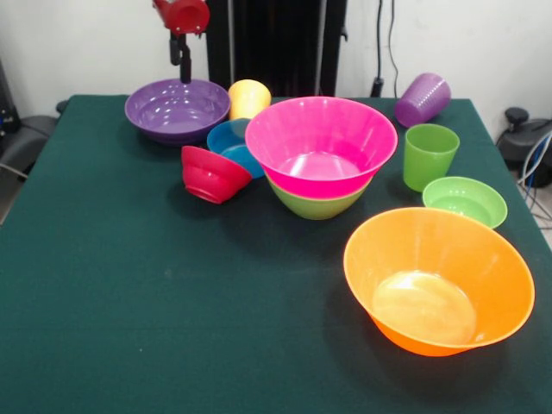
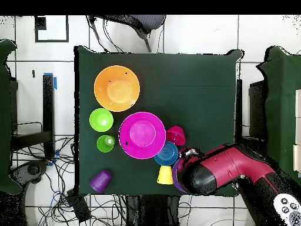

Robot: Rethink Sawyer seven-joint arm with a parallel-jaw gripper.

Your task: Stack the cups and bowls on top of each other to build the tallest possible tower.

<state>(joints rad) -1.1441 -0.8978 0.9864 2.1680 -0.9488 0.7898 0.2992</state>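
My gripper (image 1: 183, 60) hangs well above the near rim of the medium purple bowl (image 1: 177, 110) at the table's far left; it holds nothing that I can see. In the overhead view the arm (image 2: 203, 173) covers the gripper and most of this bowl. The tower is the large pink bowl (image 1: 321, 142) nested in the medium green bowl (image 1: 317, 204) at the table's middle. A yellow-orange cup (image 1: 248, 97), a blue bowl (image 1: 226, 141) and a tilted red bowl (image 1: 211, 174) crowd together between the purple bowl and the tower.
The large orange bowl (image 1: 438, 280) stands alone at the near right. The light green small bowl (image 1: 466, 200) and the upright green cup (image 1: 429, 155) stand right of the tower. The purple cup (image 1: 423, 99) lies on its side at the far right.
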